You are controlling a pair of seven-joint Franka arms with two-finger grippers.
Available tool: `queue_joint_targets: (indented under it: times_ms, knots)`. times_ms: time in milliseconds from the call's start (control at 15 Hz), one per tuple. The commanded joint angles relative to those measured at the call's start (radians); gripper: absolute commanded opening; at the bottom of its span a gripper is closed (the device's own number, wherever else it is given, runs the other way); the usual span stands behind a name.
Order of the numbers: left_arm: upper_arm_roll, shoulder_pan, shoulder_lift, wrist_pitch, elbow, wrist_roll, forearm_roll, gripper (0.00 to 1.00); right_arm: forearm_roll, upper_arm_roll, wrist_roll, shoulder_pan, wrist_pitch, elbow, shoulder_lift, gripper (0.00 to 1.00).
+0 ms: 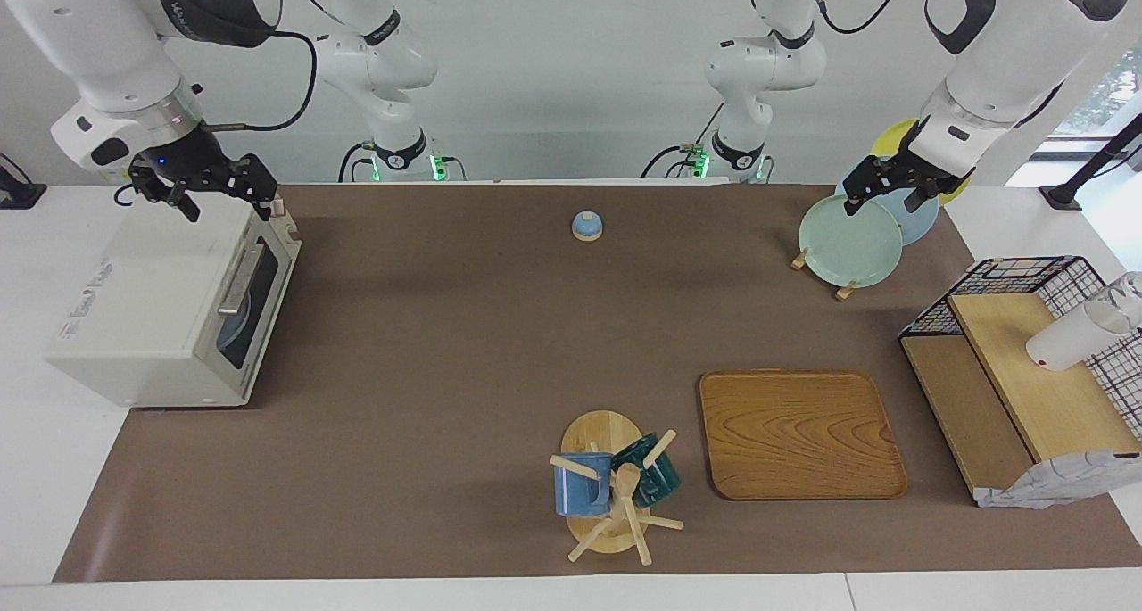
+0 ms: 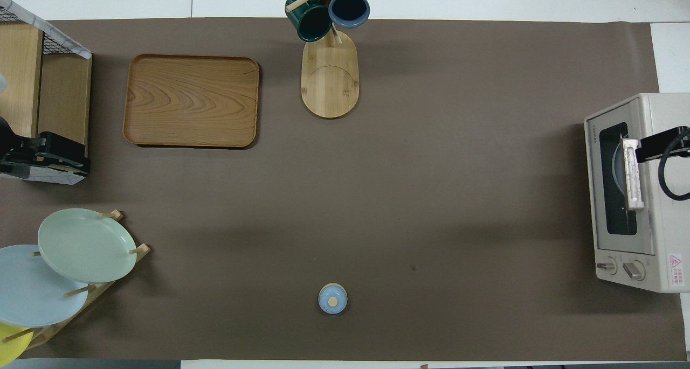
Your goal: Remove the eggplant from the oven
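Observation:
The off-white oven stands at the right arm's end of the table, its dark glass door shut; it also shows in the overhead view. Through the glass I see only a bluish plate. The eggplant is hidden. My right gripper hangs open and empty just over the oven's top edge above the door, and shows in the overhead view. My left gripper hangs open and empty high beside the plate rack.
A plate rack with a green plate, a blue one and a yellow one stands near the left arm. A small blue lid, a wooden tray, a mug tree and a wire basket with shelves are on the brown mat.

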Motion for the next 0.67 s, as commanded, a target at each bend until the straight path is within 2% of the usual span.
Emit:
queue_joint_targets:
  times_ms: [0, 133, 267, 600]
  knots:
    - [-0.006, 0.011, -0.006, 0.009, -0.001, 0.011, -0.003, 1.00, 0.016, 0.000, -0.003, -0.001, 0.026, -0.027, -0.018, 0.01]
    - [-0.006, 0.011, -0.006, 0.007, -0.001, 0.011, -0.003, 1.00, 0.014, 0.000, -0.030, -0.006, 0.049, -0.063, -0.033, 0.00]
    - [-0.006, 0.011, -0.006, 0.009, -0.001, 0.009, -0.003, 1.00, 0.013, -0.002, -0.038, -0.009, 0.130, -0.123, -0.048, 0.00]
    - [-0.006, 0.011, -0.006, 0.007, -0.001, 0.011, -0.003, 1.00, -0.051, -0.004, 0.060, -0.030, 0.248, -0.226, -0.031, 0.00]
